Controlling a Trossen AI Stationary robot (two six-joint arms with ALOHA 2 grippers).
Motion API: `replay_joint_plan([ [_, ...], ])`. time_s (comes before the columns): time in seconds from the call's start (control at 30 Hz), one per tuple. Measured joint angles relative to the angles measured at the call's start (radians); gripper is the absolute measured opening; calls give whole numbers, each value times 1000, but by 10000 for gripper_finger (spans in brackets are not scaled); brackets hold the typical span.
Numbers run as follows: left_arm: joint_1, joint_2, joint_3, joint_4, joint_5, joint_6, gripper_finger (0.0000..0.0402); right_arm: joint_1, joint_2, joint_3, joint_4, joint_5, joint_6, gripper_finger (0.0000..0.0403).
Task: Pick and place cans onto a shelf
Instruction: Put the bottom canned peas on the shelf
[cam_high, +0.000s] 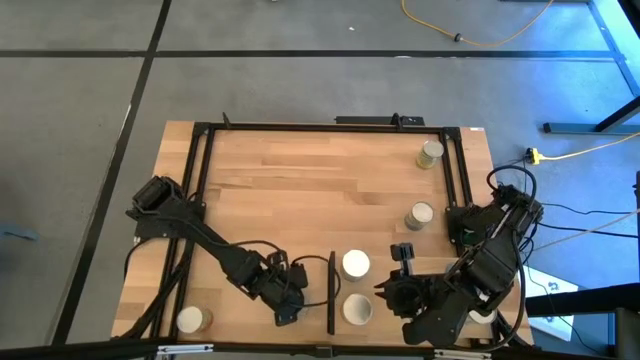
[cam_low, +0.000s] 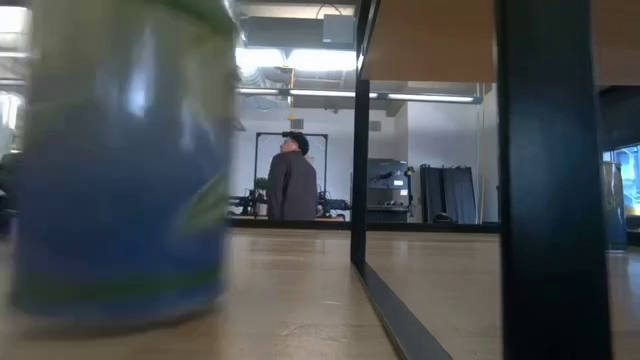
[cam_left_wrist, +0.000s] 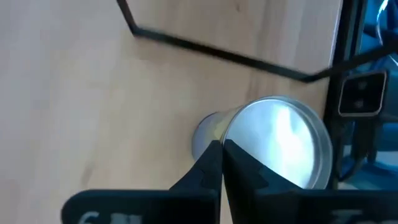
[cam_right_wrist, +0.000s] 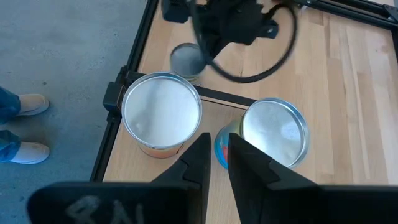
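Note:
Two cans (cam_high: 355, 264) (cam_high: 357, 309) stand upright on the light-wood shelf (cam_high: 385, 265), just right of its thin black bar (cam_high: 331, 290). In the right wrist view, one has an orange label (cam_right_wrist: 163, 112) and one a blue label (cam_right_wrist: 273, 130). My right gripper (cam_right_wrist: 216, 146) hovers above and between them, its fingers shut to a narrow slit and empty. My left gripper (cam_high: 288, 300) is shut, left of the bar. Its tips (cam_left_wrist: 222, 146) stand at a silver-topped can (cam_left_wrist: 280, 146), which also shows in the right wrist view (cam_right_wrist: 186, 59). My left gripper's shut fingertips (cam_left_wrist: 214, 155) stand in front of the can's near top rim (cam_left_wrist: 233, 134), coming slanting from above. I cannot tell whether they touch it. The can stands on the tabletop.
Other cans stand at the far right (cam_high: 431, 152), middle right (cam_high: 419, 215) and near left corner (cam_high: 190, 320). A black frame (cam_high: 205, 160) runs around the tabletop. In the low view a blurred blue can (cam_low: 120, 160) and a black post (cam_low: 550, 180) stand close by. A person (cam_low: 293, 185) stands far behind.

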Motion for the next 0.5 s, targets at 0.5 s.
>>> replay_joint_plan([
  [0.5, 265, -253, 2, -181, -76, 251, 0, 0, 0, 0, -1, 0, 0, 57],
])
